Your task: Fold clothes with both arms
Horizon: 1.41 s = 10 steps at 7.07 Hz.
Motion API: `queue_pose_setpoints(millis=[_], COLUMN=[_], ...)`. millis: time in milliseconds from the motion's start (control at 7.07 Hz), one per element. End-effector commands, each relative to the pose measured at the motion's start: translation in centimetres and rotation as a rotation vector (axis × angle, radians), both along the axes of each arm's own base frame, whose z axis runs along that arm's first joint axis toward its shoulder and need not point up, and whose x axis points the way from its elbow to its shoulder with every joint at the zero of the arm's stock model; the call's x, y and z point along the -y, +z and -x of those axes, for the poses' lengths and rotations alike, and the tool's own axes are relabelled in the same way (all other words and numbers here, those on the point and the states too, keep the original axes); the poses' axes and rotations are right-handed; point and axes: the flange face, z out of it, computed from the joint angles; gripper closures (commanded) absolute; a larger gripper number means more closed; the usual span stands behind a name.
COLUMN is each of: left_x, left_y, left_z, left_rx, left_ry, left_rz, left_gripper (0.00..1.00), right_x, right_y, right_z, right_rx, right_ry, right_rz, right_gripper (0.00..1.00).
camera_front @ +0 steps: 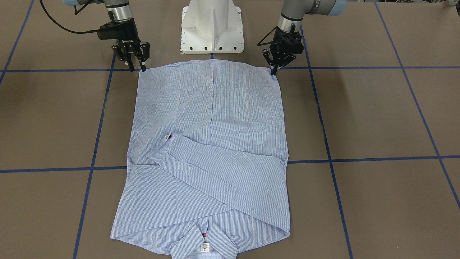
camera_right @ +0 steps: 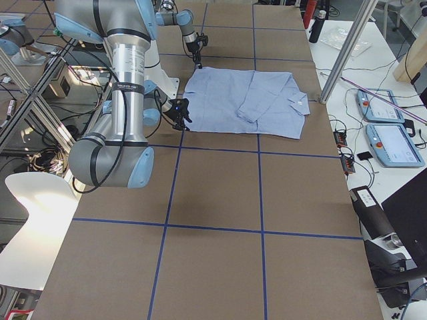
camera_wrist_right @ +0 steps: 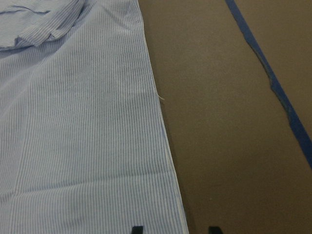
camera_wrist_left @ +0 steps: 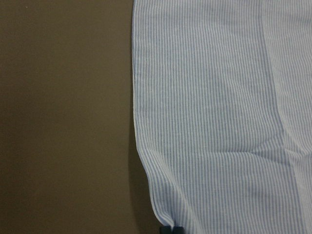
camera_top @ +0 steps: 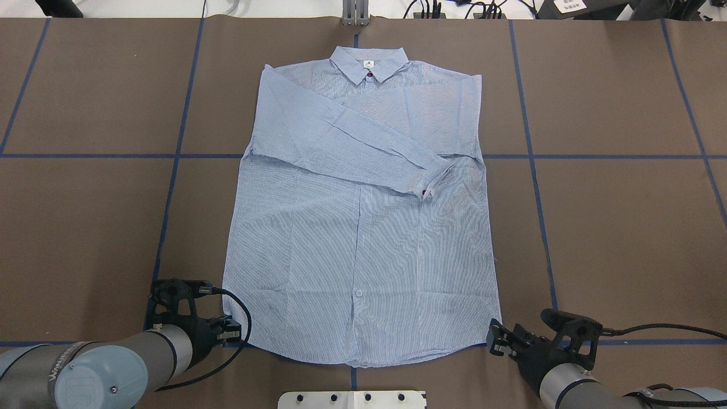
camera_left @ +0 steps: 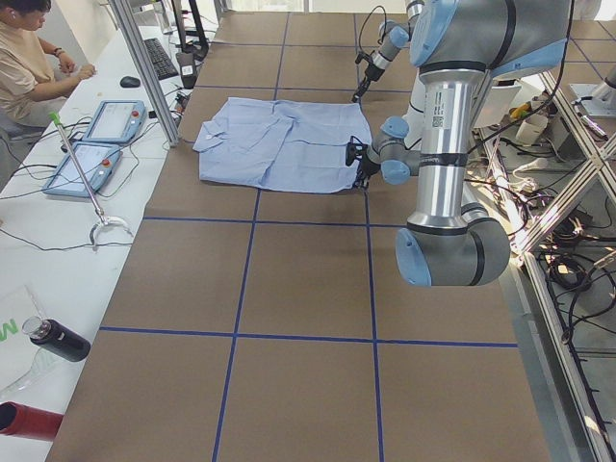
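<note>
The striped light blue shirt [camera_front: 212,144] lies flat on the brown table, front up, collar [camera_top: 368,63] away from the robot, with both sleeves folded across the chest [camera_top: 369,150]. My left gripper [camera_front: 274,71] is at the hem corner on my left. In the left wrist view its fingertips [camera_wrist_left: 170,229] are closed together on the slightly puckered corner of cloth. My right gripper [camera_front: 137,67] is at the other hem corner. In the right wrist view its two fingertips [camera_wrist_right: 138,229] stand apart, straddling the shirt's side edge [camera_wrist_right: 165,161].
The white pedestal base [camera_front: 212,32] stands just behind the hem. Blue tape lines [camera_front: 359,160] cross the table. In the exterior left view an operator [camera_left: 24,58] sits by teach pendants [camera_left: 96,144], with a dark bottle [camera_left: 58,339] on the side bench.
</note>
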Motion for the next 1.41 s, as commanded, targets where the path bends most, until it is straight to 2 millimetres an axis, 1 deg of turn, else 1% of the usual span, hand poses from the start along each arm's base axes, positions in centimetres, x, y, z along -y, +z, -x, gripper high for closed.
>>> queue_pose_setpoints(millis=[0,283,566,707,848,990,1273], left_x=[0.1,0.1,0.1,0.1,0.1,0.1,0.1], left_y=[-0.2,-0.3,-0.3,-0.5,-0.8,-0.8,-0.8], left_z=[0.2,0.2,0.2,0.4,0.7,0.8,0.8], left_rx=[-0.005,-0.007,-0.007,-0.011,-0.017,-0.016,-0.016], left_ry=[-0.002,-0.004,-0.004,-0.003,-0.003,-0.003,-0.004], left_rz=[0.0,0.0,0.0,-0.001,-0.002,-0.002,-0.001], left_gripper=[1.0,1.0,1.0,1.0,1.0,1.0,1.0], right_x=[-1.2,-1.3,-1.4,-1.5,-1.6,-1.6,-1.5], right_y=[0.1,0.4,-0.4,-1.4,-1.6,-1.1,-0.8], right_z=[0.5,0.7,1.6,2.5,3.0,2.9,2.9], right_rx=[0.012,-0.026,-0.045,-0.05,-0.077,-0.121,-0.146], right_ry=[0.001,0.005,0.009,0.022,0.021,0.022,0.02], right_rz=[0.012,0.007,0.01,0.022,0.022,0.018,0.015], right_gripper=[0.49,0.49,0.49,0.51,0.52,0.53,0.53])
